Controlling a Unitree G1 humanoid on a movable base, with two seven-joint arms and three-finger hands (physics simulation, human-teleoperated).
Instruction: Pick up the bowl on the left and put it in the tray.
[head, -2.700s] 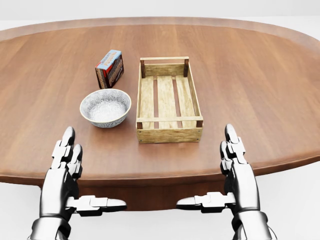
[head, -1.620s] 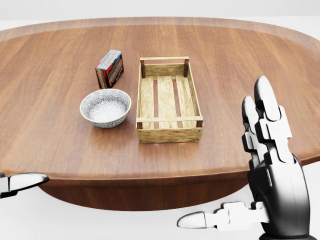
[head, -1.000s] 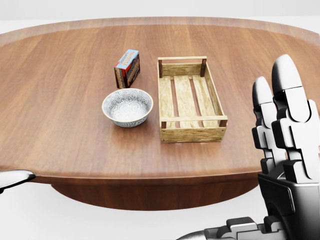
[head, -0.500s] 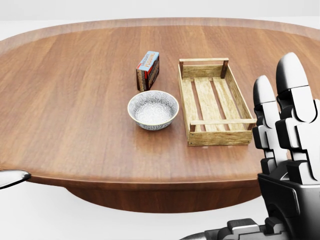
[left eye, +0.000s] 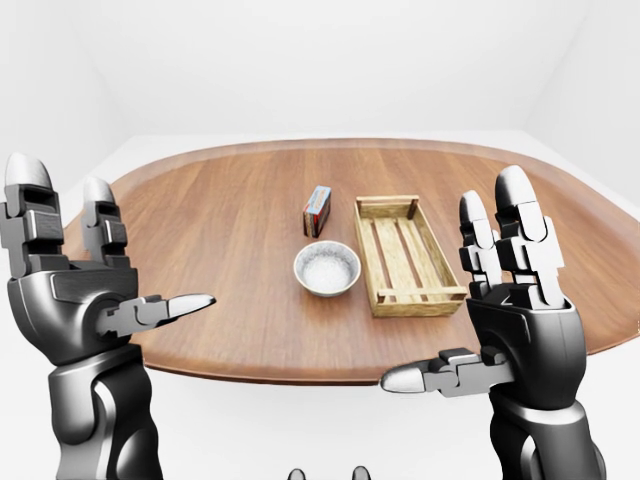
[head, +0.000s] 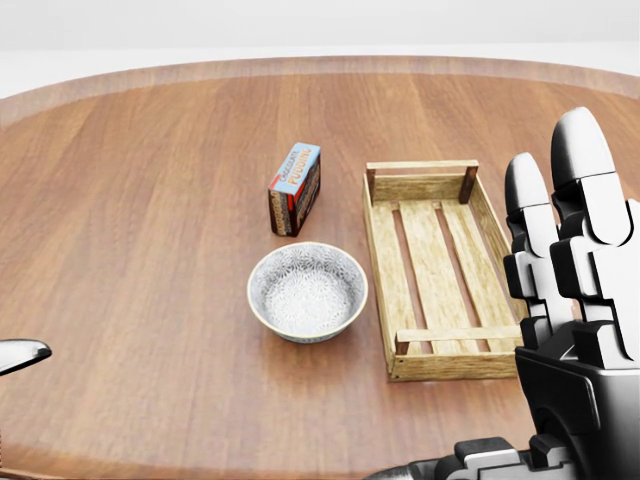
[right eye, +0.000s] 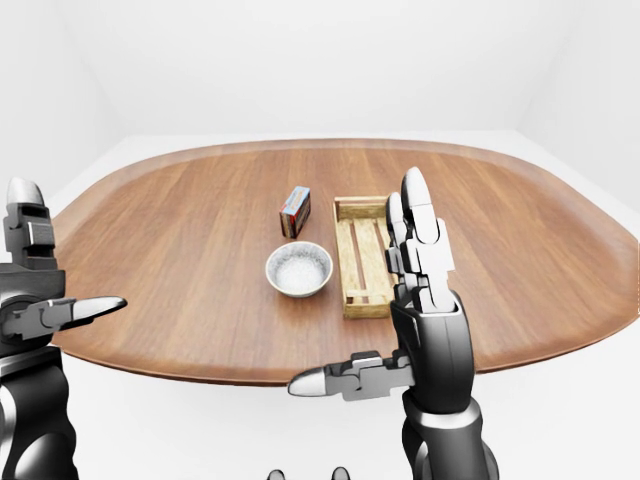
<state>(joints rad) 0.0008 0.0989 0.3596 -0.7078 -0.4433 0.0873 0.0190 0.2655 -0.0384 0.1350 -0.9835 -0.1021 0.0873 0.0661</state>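
Observation:
A patterned grey-white bowl (head: 307, 292) stands upright on the wooden table (head: 140, 210), just left of a slatted wooden tray (head: 377, 262), which has nothing in it. My right hand (head: 570, 300) is raised at the head view's right edge, fingers straight up and thumb out, open and holding nothing, partly covering the tray's right side. My left hand (left eye: 105, 255) is raised at the left of the left-eye view, also open, well short of the bowl. Only its thumb tip (head: 20, 352) shows in the head view.
A red and blue box (head: 295, 188) stands on its edge just above the bowl in the head view, left of the tray's top end. The oval table's near edge (left eye: 300, 372) runs between my two hands. White floor and walls surround the table.
The whole picture has shifted: the camera has come closer, so bowl, box and tray look larger and sit lower in the head view. Both hands rose earlier and now hold still.

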